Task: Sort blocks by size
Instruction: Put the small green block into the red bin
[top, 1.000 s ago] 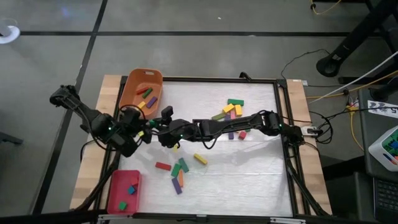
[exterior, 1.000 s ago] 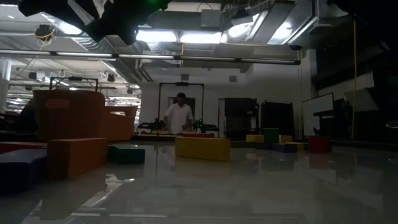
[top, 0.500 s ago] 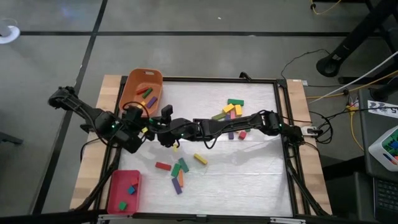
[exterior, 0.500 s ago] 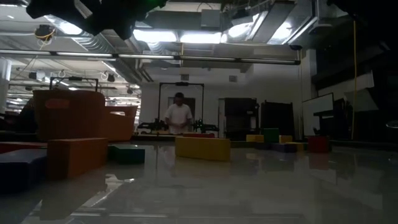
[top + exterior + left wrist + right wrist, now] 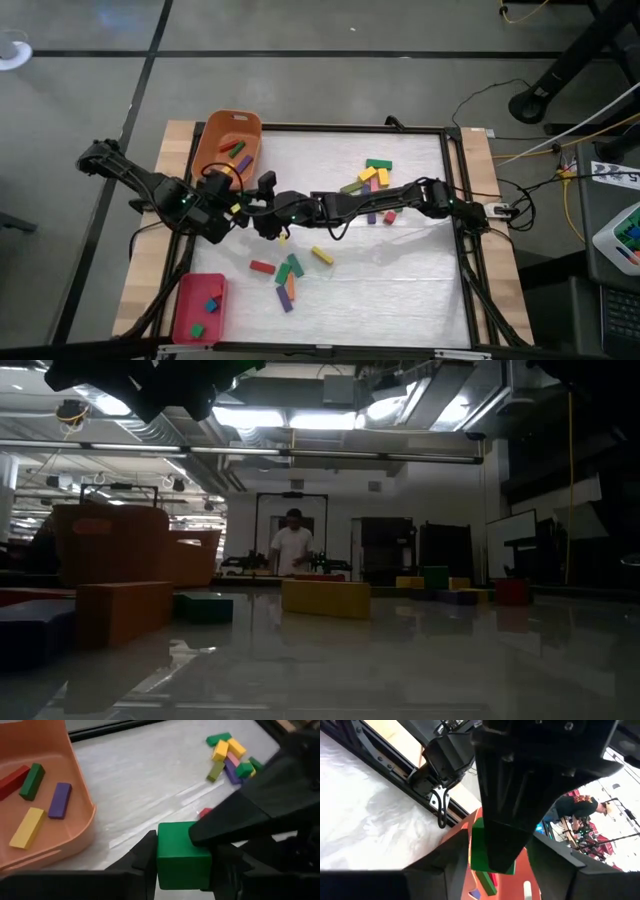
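Four bars lie in the orange tub (image 5: 75,805); left hand (image 5: 182,862) grips a green block (image 5: 181,857).

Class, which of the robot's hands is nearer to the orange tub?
Left. The left hand, shut on a green block, sits just beside the orange tub. The right hand is next to it, slightly farther toward the table's middle.
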You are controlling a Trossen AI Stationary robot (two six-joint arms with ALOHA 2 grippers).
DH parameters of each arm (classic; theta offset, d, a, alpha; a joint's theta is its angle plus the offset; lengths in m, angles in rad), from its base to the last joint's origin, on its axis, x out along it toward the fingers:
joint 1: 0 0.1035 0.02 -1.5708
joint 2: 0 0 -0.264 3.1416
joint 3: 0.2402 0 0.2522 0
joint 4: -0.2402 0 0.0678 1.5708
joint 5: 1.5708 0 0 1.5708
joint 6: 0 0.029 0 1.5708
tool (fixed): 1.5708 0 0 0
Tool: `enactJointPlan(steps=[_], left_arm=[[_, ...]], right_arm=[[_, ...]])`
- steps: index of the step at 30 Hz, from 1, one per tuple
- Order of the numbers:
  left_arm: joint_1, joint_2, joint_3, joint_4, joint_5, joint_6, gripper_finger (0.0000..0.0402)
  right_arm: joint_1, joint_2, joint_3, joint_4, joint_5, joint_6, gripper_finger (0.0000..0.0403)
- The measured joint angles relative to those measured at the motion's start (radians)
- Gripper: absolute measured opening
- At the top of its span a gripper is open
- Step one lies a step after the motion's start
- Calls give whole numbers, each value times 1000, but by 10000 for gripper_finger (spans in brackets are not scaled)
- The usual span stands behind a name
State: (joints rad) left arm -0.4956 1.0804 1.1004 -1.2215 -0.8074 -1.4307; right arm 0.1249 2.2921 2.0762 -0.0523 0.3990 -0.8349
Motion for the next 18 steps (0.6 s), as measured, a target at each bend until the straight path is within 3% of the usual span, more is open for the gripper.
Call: enactJointPlan(steps=[3, 6, 14, 18], left_arm=[[0, -9, 0, -2, 41, 59, 114], [-2, -33, -1, -4, 147, 123, 114], [-101, -69, -1, 21, 671, 275, 114], [-230, -20, -1, 88, 703, 283, 114]], right_arm=[[1, 0, 0, -12, 10, -4, 212], [2, -21, 0, -124, 43, -5, 222], [0, -81, 1, -552, 8, 206, 217], [0, -80, -1, -748, -16, 302, 212]])
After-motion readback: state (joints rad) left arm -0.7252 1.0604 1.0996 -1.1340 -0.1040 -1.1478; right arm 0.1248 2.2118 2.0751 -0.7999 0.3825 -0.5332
